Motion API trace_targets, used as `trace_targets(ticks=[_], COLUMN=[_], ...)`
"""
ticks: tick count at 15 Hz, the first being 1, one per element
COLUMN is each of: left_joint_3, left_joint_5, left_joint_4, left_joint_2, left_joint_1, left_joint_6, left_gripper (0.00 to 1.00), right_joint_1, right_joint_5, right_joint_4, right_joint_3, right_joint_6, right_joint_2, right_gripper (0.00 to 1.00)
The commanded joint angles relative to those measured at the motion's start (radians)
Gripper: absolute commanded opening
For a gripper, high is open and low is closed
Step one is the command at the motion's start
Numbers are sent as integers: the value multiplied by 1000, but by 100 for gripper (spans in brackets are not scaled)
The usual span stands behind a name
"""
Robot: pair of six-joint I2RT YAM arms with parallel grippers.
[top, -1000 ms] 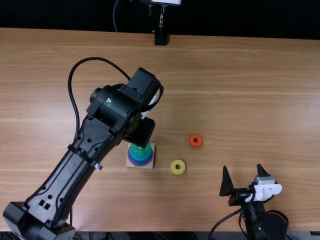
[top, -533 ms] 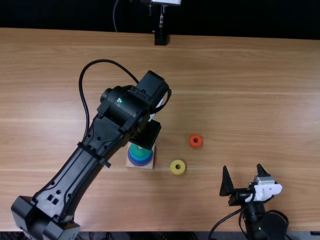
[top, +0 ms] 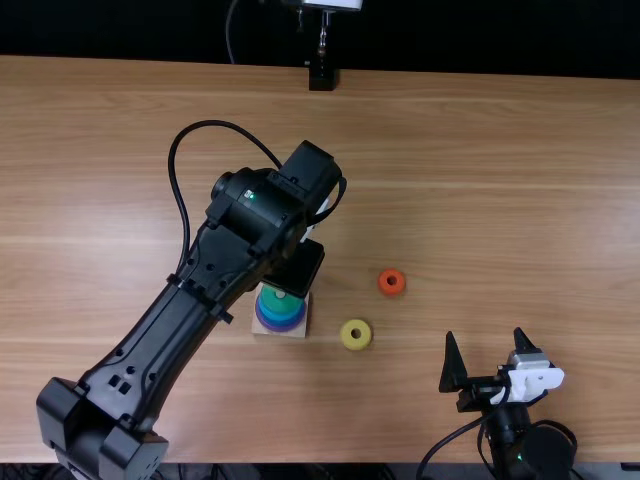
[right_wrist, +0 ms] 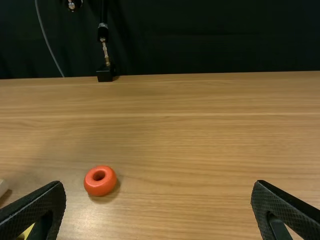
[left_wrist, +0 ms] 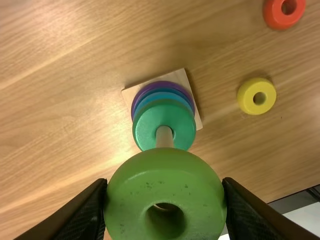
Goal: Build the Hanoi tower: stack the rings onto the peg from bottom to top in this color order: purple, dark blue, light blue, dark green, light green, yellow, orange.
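Note:
In the top view my left gripper (top: 295, 268) is over the peg base (top: 296, 331), its fingertips hidden beneath the arm. In the left wrist view, my left gripper (left_wrist: 165, 188) grips a light green ring (left_wrist: 165, 175) just above the wooden peg (left_wrist: 164, 137). A dark green ring (left_wrist: 149, 125) lies on top of blue and purple (left_wrist: 138, 100) rings around that peg. The yellow ring (top: 356, 334) and orange ring (top: 391, 282) lie loose to the right of the base. My right gripper (top: 484, 335) is open near the front edge; in the right wrist view, the gripper (right_wrist: 159, 185) holds nothing.
A black stand (top: 321, 77) is at the table's far edge. The left arm's links and looping cable stretch over the table's left half. Wooden table top (top: 520, 200) extends across the right side.
Over the last second my left arm has shifted to the right and slightly toward the near edge, slowing down. The right arm, the loose rings and the base have stayed put.

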Motion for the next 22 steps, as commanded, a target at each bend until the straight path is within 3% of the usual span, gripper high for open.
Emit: trace_targets(ticks=[1,4,5,6,7,13,16,18,22], left_joint_3=[32,32,27,23,15,4,-46,-236,-717], left_joint_5=[-3,-5,-5,-3,-3,-5,-16,-23,-27], left_joint_4=[1,-1,-1,-1,-6,97,379,589,1041], left_joint_2=[14,14,14,11,10,-27,-152,-310,-695], left_joint_1=[-7,-7,-7,-4,1,64,160,216,404], left_joint_6=[-9,-7,-7,-7,-9,-5,-1,-1,-1], left_gripper=[0,0,34,83,100,100,100,100,100], right_joint_1=[-8,-8,-8,-8,-8,-8,-8,-8,-8], right_joint_5=[-5,-4,-4,-5,-5,-4,-5,-5,-5], right_joint_4=[-72,-72,-72,-72,-72,-72,-72,-72,-72], right_joint_3=[-49,-49,-49,-49,-49,-49,-49,-49,-49], right_joint_6=[-3,-5,-5,-3,-5,-5,-5,-5,-5], right_joint_2=[-12,-12,-12,-12,-12,-12,-12,-12,-12], right_gripper=[100,100,100,100,100,100,100,100,100])
